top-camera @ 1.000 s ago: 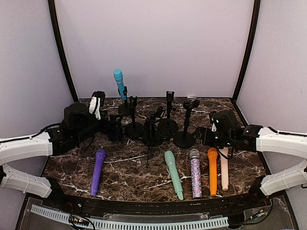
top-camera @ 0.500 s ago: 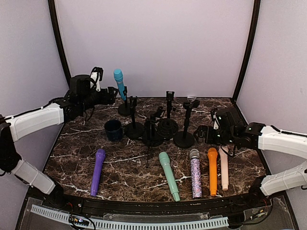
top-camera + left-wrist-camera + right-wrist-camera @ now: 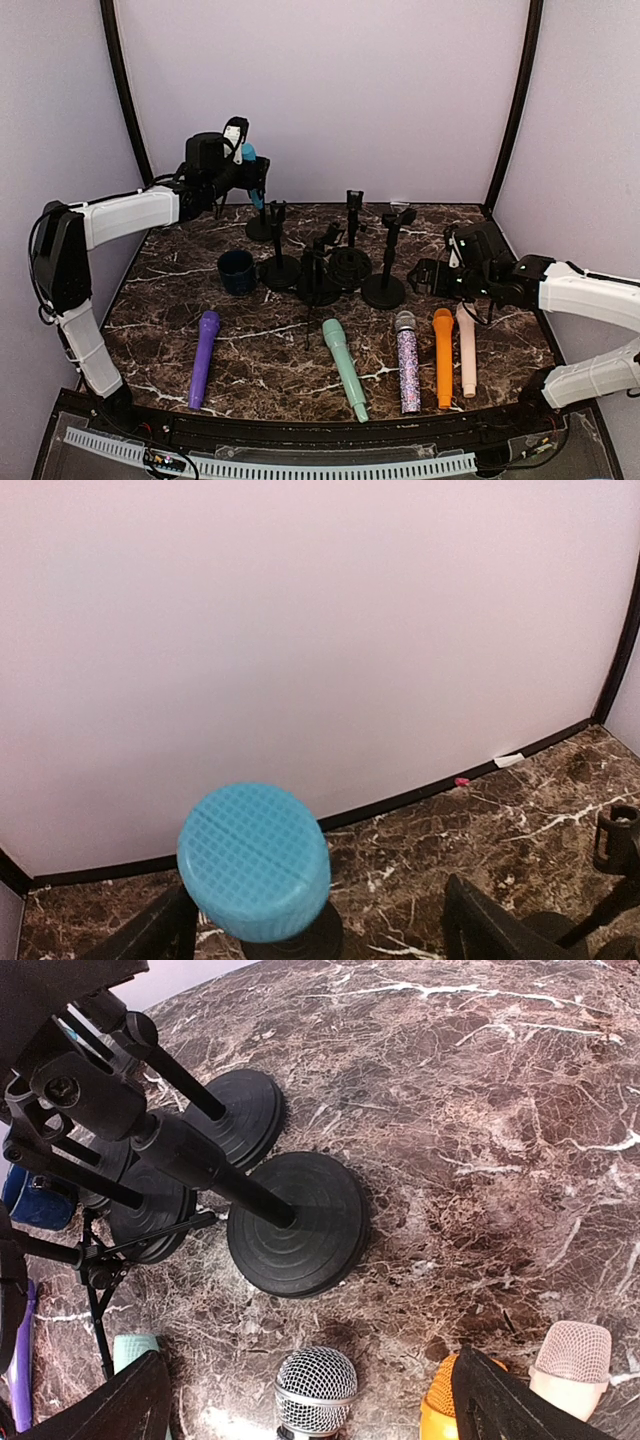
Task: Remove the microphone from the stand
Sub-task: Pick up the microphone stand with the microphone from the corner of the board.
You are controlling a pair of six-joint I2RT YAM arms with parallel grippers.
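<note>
While the blue mic (image 3: 249, 154) sits upright in the rear stand (image 3: 262, 226), the step in hand is the approach to the grasp.

Top view: the left claw (image 3: 254, 172) is raised at the head of the blue mic, at the back of the worktop (image 3: 150, 300). The right claw (image 3: 428, 276) hangs low beside the right stand (image 3: 384, 290) and holds nothing. Five loose mics (image 3: 344, 368) lie along the near edge.

Left wrist view: the jaws stand wide apart, one finger (image 3: 150, 935) to each side of the mic head. Nothing is gripped.

Right wrist view: the jaws are spread wide and empty above a stand base (image 3: 295, 1222). Four mic heads show below.

Next move, as judged: lower the left claw from the head to the handle, centre the handle between the jaws, and close firmly. Then draw the mic up and out along the line of the clip. The stand looks light, so a skewed pull may tip it.
</note>
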